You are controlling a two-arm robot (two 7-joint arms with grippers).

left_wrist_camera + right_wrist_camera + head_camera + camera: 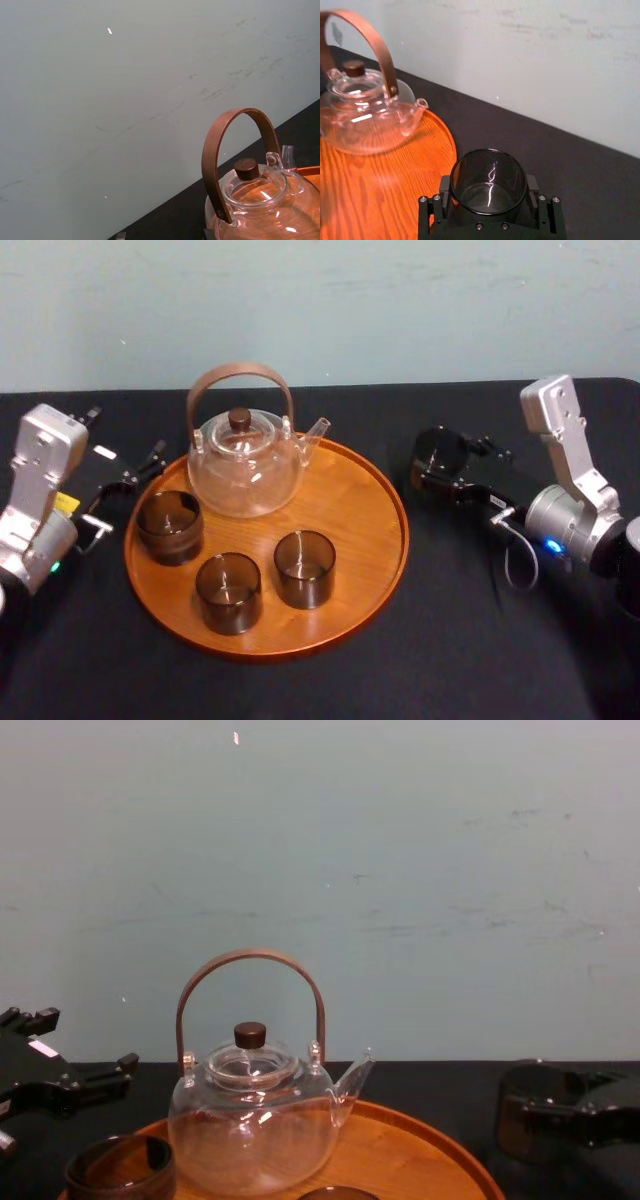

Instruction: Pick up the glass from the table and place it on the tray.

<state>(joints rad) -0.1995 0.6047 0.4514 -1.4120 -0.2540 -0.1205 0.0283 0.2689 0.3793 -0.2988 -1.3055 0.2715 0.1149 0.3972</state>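
A smoky dark glass [437, 460] stands upright between the fingers of my right gripper [440, 468], just right of the round wooden tray [370, 530] and outside its rim. In the right wrist view both pads touch the sides of the glass [488, 182], so the gripper [488, 194] is shut on it. From the chest view the glass [528, 1120] sits low over the black table [450, 640]; I cannot tell whether it rests on it. My left gripper [125, 490] is parked open at the tray's left edge, holding nothing.
A clear glass teapot [245, 465] with a brown handle stands at the back of the tray. Three more dark glasses [170, 525] [228, 590] [304, 567] stand in the tray's front half. The tray's right side is bare wood.
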